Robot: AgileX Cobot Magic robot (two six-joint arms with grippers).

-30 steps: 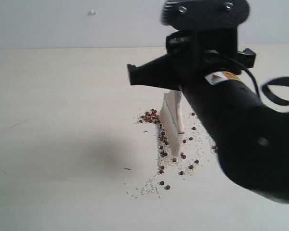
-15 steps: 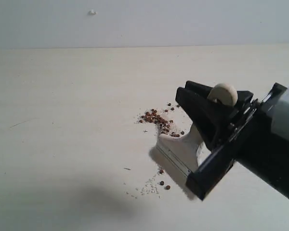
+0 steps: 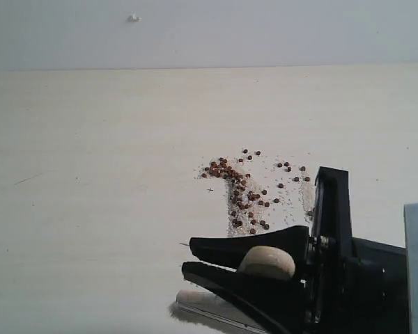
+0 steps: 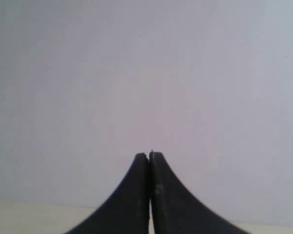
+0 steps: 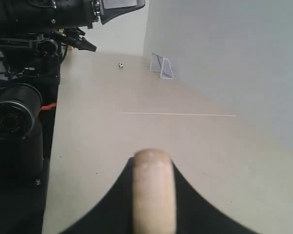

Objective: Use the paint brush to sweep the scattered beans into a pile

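Note:
The beans [image 3: 242, 191] lie mid-table as a loose band of reddish-brown dots mixed with white grains. They are densest in a small pile [image 3: 221, 169] at the band's upper left, and a few stray ones [image 3: 292, 170] sit to the right. My right gripper [image 3: 188, 255] is low at the bottom of the exterior view, below the beans, shut on the paint brush's cream handle [image 3: 267, 262]. The brush head [image 3: 200, 299] shows pale beneath the fingers at the frame's bottom edge. In the right wrist view the handle [image 5: 154, 190] fills my right gripper [image 5: 153, 168]. My left gripper [image 4: 150, 156] is shut and empty, facing a wall.
A small white speck [image 3: 133, 18] sits on the back wall and a faint dark mark [image 3: 28, 179] on the table's left. The right wrist view shows black arm hardware [image 5: 19, 97] beside the table, a tiny ball [image 5: 120, 65] and a mesh object [image 5: 162, 66] far off.
My right arm has swung down and toward the camera, dragging the brush off the beans. The beans, earlier partly covered by the bristles, now lie uncovered in a band.

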